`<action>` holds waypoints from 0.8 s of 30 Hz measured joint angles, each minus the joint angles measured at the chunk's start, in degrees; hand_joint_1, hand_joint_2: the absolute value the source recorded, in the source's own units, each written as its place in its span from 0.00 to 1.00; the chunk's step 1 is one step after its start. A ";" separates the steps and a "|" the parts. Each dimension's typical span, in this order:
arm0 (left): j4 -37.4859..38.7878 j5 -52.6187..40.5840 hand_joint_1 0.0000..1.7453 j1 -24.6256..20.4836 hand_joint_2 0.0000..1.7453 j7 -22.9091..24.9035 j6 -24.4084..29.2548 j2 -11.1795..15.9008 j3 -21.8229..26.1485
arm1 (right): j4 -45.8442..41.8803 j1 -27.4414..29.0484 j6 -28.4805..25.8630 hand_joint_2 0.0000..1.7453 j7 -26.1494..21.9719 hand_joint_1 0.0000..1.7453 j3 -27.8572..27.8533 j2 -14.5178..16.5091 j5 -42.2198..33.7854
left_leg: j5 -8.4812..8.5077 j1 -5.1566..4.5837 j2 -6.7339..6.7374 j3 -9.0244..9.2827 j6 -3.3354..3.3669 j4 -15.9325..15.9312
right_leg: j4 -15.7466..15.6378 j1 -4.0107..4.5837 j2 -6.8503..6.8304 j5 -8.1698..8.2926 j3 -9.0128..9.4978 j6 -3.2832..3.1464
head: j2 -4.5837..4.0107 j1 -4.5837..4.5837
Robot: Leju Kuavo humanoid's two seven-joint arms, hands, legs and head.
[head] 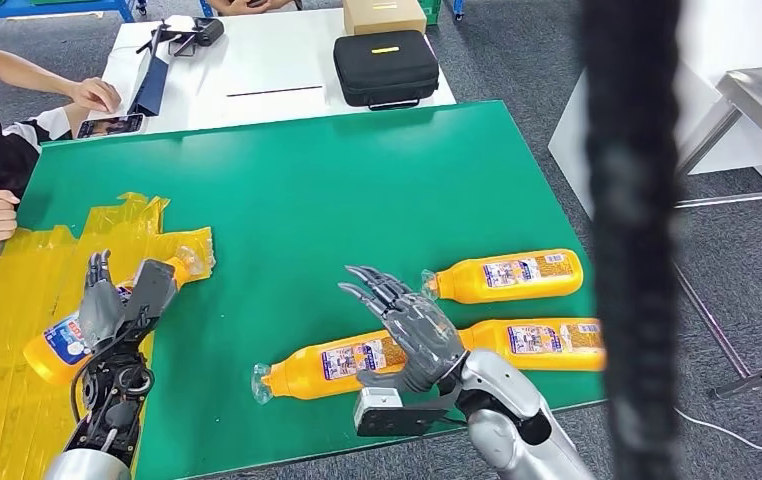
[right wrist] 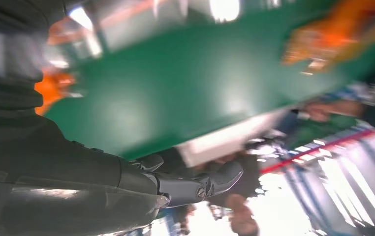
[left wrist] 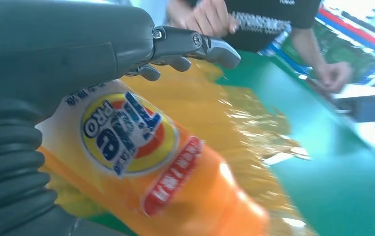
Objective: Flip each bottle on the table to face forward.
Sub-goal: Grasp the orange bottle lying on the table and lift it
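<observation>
Left hand (head: 107, 305) grips 1 orange bottle (head: 62, 345) over the yellow tape (head: 17, 300). Right hand (head: 412, 325) hovers, fingers spread, above 3 bottles (head: 512, 275) lying on the green worktop (head: 307, 190).

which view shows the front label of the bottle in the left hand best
Left wrist view: the label fills the frame, logo readable. Head view shows that bottle small, partly behind the left hand. Right wrist view shows orange things only as blurs.

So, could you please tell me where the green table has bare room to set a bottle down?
The far half of the green table is bare, as is the middle strip between the yellow tape and the three lying bottles. It is crowded near the right hand.
</observation>
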 joint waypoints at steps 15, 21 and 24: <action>-20.64 24.47 0.00 8.78 1.00 -10.21 -12.32 -3.86 -6.30 | 15.28 -1.87 -2.22 1.00 10.92 0.00 3.21 0.94 16.47 | -0.03 0.01 0.01 -0.02 -0.02 0.00 | 0.00 0.02 -0.01 0.00 0.00 0.00 | 0.00 -0.02; -25.77 25.77 0.00 10.57 1.00 -10.29 -13.02 -4.27 -9.32 | 20.81 -3.28 -2.27 1.00 11.52 0.00 4.14 2.39 16.66 | -0.03 0.01 0.00 -0.02 -0.02 0.00 | 0.00 0.02 -0.02 -0.01 0.00 0.00 | 0.00 -0.01; -27.32 26.49 0.00 10.95 1.00 -10.82 -12.83 -4.32 -10.41 | 23.08 -4.23 -2.01 1.00 11.62 0.42 4.27 3.23 16.19 | -0.03 0.01 0.03 0.02 -0.02 0.00 | 0.00 0.02 -0.01 0.00 0.02 0.01 | 0.00 -0.01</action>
